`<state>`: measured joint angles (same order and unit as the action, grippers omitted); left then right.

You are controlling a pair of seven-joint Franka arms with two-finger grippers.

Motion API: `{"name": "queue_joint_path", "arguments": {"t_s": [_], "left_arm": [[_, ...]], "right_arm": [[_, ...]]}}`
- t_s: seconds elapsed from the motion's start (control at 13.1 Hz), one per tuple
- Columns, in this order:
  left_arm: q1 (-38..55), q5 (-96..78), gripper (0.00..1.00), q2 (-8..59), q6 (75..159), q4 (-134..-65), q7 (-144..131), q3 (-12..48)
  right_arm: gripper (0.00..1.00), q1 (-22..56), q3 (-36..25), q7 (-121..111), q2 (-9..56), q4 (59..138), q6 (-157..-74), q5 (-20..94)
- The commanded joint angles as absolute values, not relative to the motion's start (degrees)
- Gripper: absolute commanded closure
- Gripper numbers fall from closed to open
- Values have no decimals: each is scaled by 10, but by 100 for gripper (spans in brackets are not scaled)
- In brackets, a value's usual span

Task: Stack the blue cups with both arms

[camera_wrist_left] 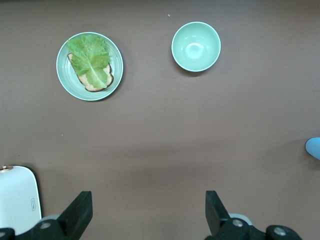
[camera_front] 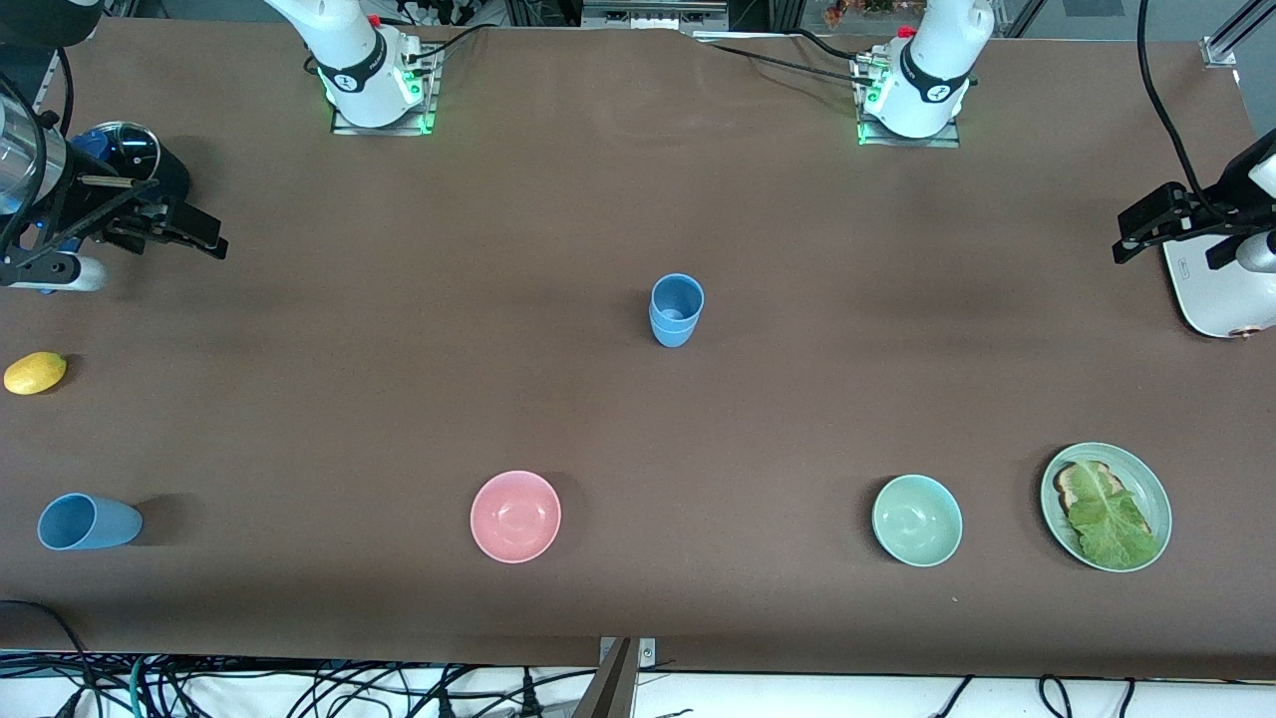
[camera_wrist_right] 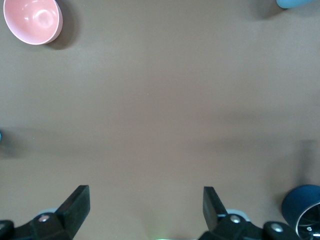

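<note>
Two blue cups (camera_front: 677,309) stand nested and upright at mid-table, roughly midway between the two arm bases. A third blue cup (camera_front: 88,522) lies on its side at the right arm's end of the table, close to the edge nearest the front camera; its long axis runs along the table's length, mouth pointing outward toward that end.

The right gripper (camera_front: 174,231) hangs over the table at its own end, fingers (camera_wrist_right: 75,202) spread wide with nothing between them. The toppled cup lies nearer the front camera than the table under this gripper (a lemon (camera_front: 35,372) sits between the two spots). Judgement: the right arm is plainly the closer one for this pick, and the fingers would need to close across the cup's width.

The left gripper (camera_front: 1161,221) waits over its own end, fingers (camera_wrist_left: 77,212) likewise apart and empty, beside a white appliance (camera_front: 1221,289).

Containers: the pink bowl (camera_front: 515,516) and the pale-green bowl (camera_front: 917,520) are both empty. A green plate (camera_front: 1146,479) carries toast under a lettuce leaf. A dark lidded pot (camera_front: 125,155) stands near the right gripper.

Judgement: one cup remains to join the stack.
</note>
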<state>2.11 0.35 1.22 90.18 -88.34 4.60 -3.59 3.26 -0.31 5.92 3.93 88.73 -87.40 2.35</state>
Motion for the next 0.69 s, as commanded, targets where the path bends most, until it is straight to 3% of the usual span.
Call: {"name": "queue_joint_path", "arguments": {"t_s": [0.0, 0.61], "left_arm": [[22, -8, 1, 18, 901, -870, 40, -37], [22, -9, 1, 18, 901, -869, 40, -36]], "right_arm": [[0, 39, -4, 47, 44, 877, -867, 15], [0, 54, -2, 46, 43, 876, -863, -18]]}}
